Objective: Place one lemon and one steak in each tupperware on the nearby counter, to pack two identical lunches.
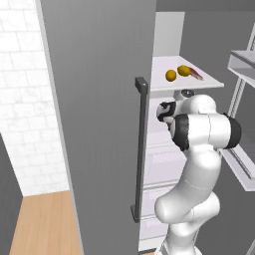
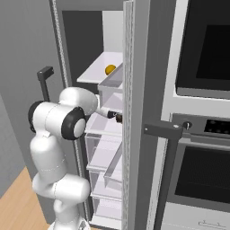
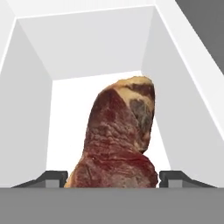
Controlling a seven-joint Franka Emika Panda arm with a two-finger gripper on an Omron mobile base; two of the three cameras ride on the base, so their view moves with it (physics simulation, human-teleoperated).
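Left base view: two lemons (image 1: 171, 75) and a steak (image 1: 196, 74) near fridge shelf (image 1: 209, 82) front edge, within arm's reach.
Right base view: one lemon (image 2: 110, 69) at shelf's near edge.
Hand view: steak (image 3: 118, 140) between spread fingers (image 3: 52, 178); gripped or not, cannot tell.

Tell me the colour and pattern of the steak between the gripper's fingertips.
The steak is mottled red-brown with a pale yellowish fat edge at its far end, clearest in the hand view.
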